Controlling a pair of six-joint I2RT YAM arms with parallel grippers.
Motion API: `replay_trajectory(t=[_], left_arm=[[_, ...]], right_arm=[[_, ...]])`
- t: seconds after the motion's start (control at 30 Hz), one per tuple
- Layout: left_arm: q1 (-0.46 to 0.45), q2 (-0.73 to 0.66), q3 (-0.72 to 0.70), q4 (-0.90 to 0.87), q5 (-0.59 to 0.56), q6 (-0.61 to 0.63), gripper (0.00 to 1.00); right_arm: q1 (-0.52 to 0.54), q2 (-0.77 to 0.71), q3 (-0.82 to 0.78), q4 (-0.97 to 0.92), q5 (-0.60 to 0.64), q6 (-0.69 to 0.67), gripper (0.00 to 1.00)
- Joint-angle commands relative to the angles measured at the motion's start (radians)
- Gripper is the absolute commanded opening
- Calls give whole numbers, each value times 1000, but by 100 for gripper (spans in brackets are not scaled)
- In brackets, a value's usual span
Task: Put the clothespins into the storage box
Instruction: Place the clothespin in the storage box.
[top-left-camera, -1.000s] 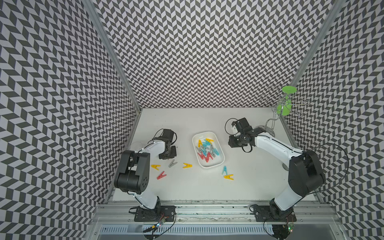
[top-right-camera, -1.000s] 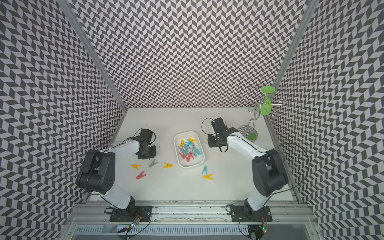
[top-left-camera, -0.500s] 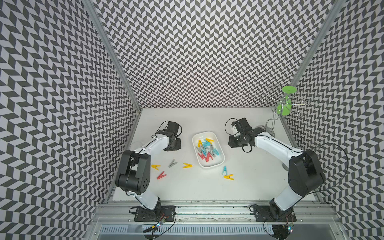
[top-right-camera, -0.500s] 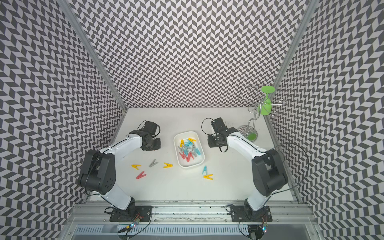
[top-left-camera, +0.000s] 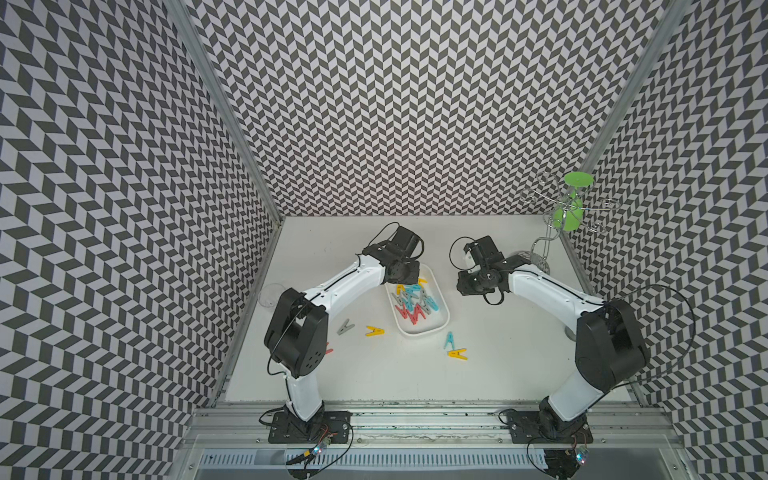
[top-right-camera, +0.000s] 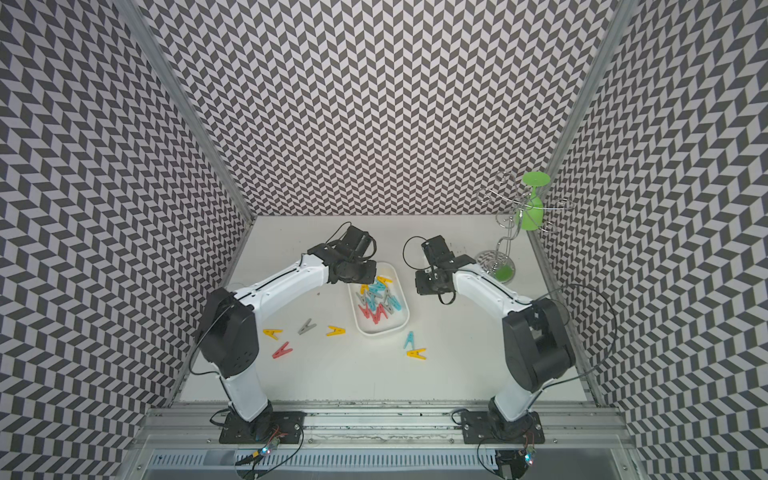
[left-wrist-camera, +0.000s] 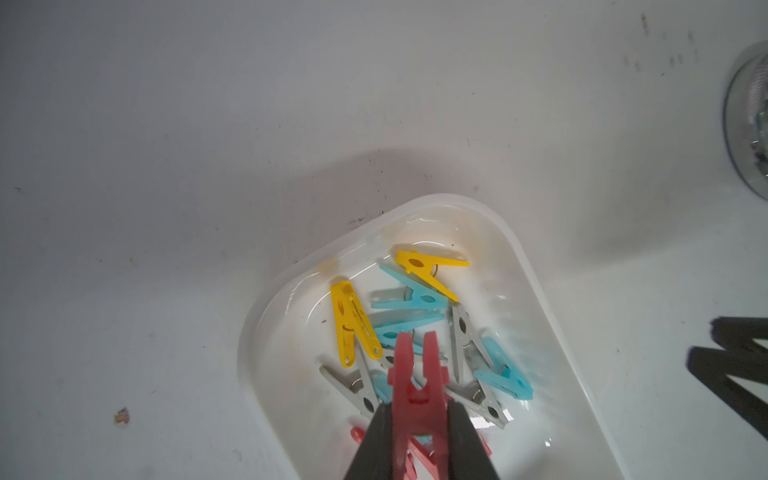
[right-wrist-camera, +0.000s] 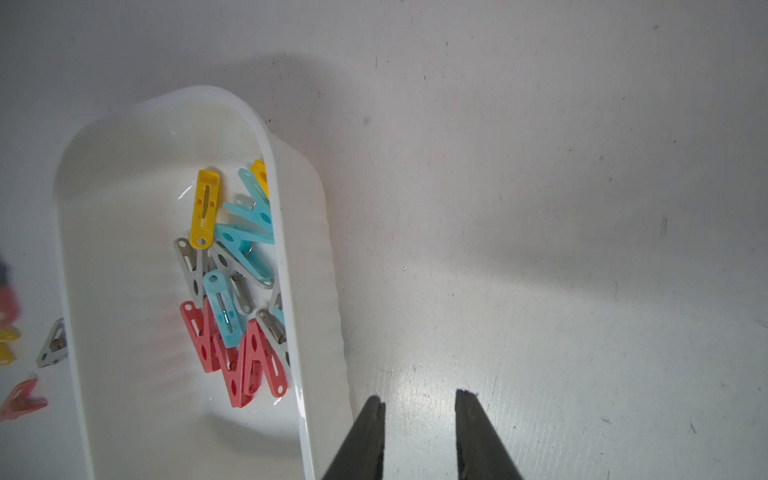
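Observation:
The white storage box (top-left-camera: 420, 332) (top-right-camera: 381, 333) stands mid-table with several yellow, blue, grey and red clothespins (right-wrist-camera: 232, 257) inside. My left gripper (left-wrist-camera: 417, 409) (top-left-camera: 405, 272) hangs over the box's far end, shut on a red clothespin (left-wrist-camera: 411, 374) that sticks out past the fingertips. To the right of the box, my right gripper (right-wrist-camera: 419, 397) (top-left-camera: 478, 284) is open over bare table, with nothing between its fingers. Loose clothespins lie on the table: yellow (top-right-camera: 272, 333), grey (top-right-camera: 306, 326), yellow (top-right-camera: 335, 331) and red (top-right-camera: 281, 350) left of the box, blue (top-right-camera: 409, 340) and yellow (top-right-camera: 416, 353) near its front right corner.
A wire rack (top-left-camera: 552, 232) holding a green cup (top-left-camera: 569, 214) stands in the back right corner. A clear cup (top-left-camera: 272, 295) sits against the left wall. Patterned walls close in three sides, and a metal rail runs along the front.
My left gripper has travelled right and toward the back, from beside the loose clothespins to over the box's far end, carrying the red clothespin. The right arm has stayed still.

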Motion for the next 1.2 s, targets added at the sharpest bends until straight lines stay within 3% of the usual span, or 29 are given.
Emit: replay_trajectory(t=[0.0, 0.33, 0.67, 0.97, 1.17], left_arm=[[-2, 68, 55, -5, -2, -12, 24], [1, 216, 138, -18, -4, -13, 24], [4, 251, 140, -22, -7, -18, 29], [17, 153, 152, -46, -6, -20, 37], [78, -1, 116, -81, -9, -30, 39]], right_arm=[[-7, -11, -5, 23, 16, 11, 32], [-9, -38, -21, 17, 12, 16, 32], [-9, -48, -28, 15, 12, 12, 32], [-9, -48, -27, 17, 8, 10, 32], [-9, -46, -10, 15, 7, 7, 32]])
